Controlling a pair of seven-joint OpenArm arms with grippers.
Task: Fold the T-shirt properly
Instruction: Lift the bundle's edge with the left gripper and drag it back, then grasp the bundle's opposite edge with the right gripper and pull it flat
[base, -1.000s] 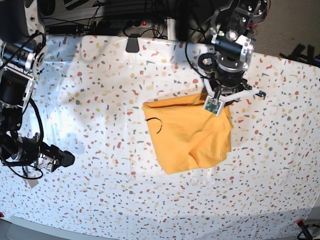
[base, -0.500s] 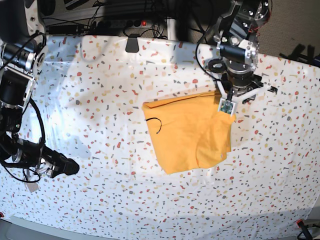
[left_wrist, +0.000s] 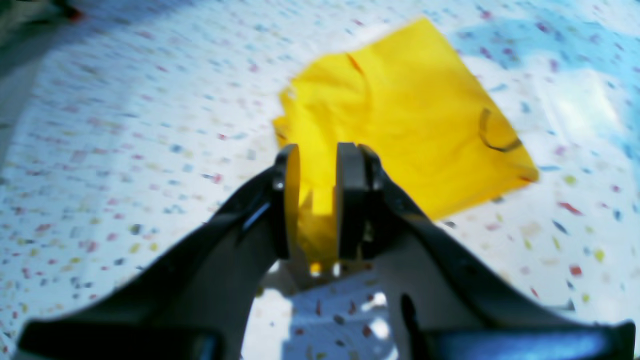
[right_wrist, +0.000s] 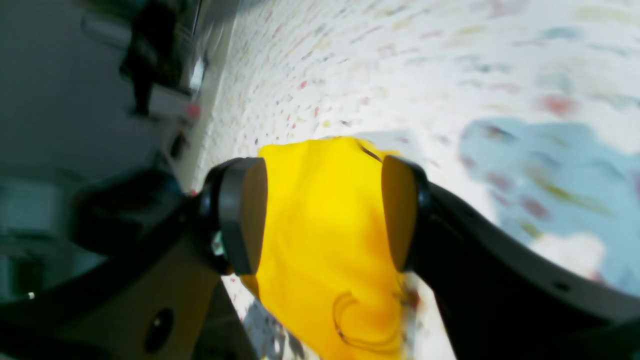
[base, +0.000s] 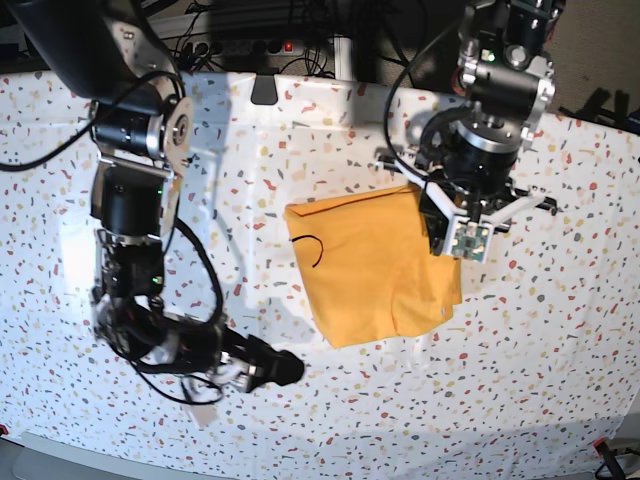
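Note:
The mustard T-shirt (base: 365, 270) lies folded into a rough rectangle at the middle of the table, its dark neck seam showing near the left edge. My left gripper (base: 452, 228) hovers over the shirt's right edge. In the left wrist view its fingers (left_wrist: 287, 200) stand a small gap apart, and the T-shirt (left_wrist: 410, 115) lies below and beyond the left gripper (left_wrist: 319, 150). My right gripper (base: 285, 368) hovers well above the table, just left of the shirt's front corner. It is wide open (right_wrist: 325, 210), and the T-shirt (right_wrist: 320, 250) shows between its pads, ungripped.
A white cloth with coloured specks (base: 550, 380) covers the whole table. Cables and a power strip (base: 270, 45) run behind the back edge, where a dark clip (base: 263, 88) sits. The right arm's links (base: 130, 200) stand over the table's left half.
The left gripper has parted its fingers, let go of the shirt's right corner and risen; the cloth now lies flatter. The right arm has swung in from the left edge toward the shirt.

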